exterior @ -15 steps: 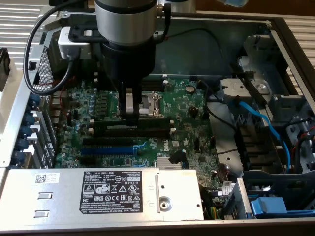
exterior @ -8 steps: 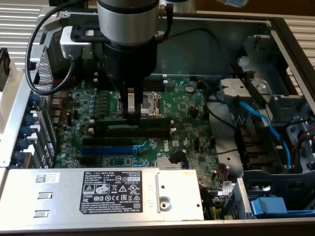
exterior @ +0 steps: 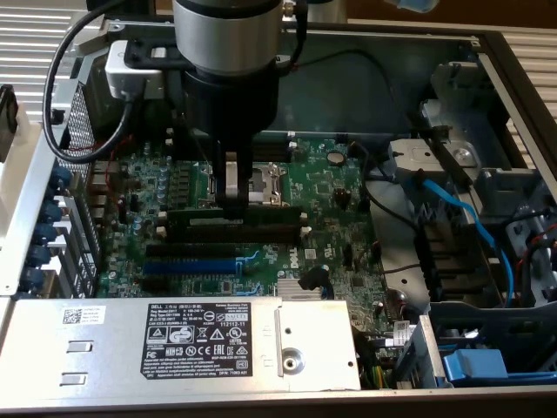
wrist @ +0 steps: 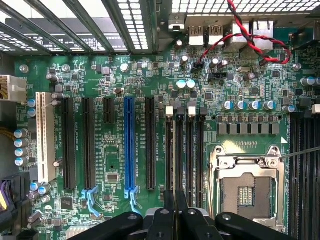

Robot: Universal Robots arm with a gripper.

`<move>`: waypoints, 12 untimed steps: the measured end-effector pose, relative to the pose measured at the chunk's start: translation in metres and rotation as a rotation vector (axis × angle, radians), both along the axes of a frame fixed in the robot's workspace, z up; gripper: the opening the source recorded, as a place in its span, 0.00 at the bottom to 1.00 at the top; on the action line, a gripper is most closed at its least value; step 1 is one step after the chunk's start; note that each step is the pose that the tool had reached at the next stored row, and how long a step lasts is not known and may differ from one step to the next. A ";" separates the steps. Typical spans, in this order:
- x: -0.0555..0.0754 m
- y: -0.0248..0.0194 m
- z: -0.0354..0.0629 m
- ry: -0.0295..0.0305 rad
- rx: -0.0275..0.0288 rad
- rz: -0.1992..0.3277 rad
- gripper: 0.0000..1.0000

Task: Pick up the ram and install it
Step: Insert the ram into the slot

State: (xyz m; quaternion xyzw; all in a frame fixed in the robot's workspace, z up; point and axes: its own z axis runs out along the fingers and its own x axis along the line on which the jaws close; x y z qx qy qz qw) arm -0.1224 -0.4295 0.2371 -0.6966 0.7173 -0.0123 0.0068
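Note:
The ram [exterior: 278, 215] is a long dark stick standing on edge across the green motherboard [exterior: 331, 187], in line with the black memory slots [exterior: 261, 233]. My gripper [exterior: 231, 198] comes straight down on its middle and is shut on it. In the wrist view the gripper [wrist: 175, 215] has its black fingers [wrist: 161, 220] pressed close together, with the ram [wrist: 175, 155] running away from them as a thin dark edge. It lies over one of the memory slots [wrist: 200, 150], between the white end clips [wrist: 169, 110]. I cannot tell whether it is pushed down into the slot.
The open processor socket [exterior: 265, 183] lies just behind the gripper. A blue expansion slot [exterior: 187, 266] and other black slots sit in front of the ram. A grey power supply box [exterior: 174, 340] fills the front. Blue cables [exterior: 461, 218] and drive bays crowd the exterior view's right.

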 end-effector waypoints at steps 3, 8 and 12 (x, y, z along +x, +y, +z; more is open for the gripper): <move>0.001 -0.0021 0.0048 0.0113 0.0037 0.000 0.12; 0.004 -0.0047 0.0095 0.0170 0.0078 0.000 0.12; 0.007 -0.0069 0.0095 0.0344 0.0138 0.000 0.12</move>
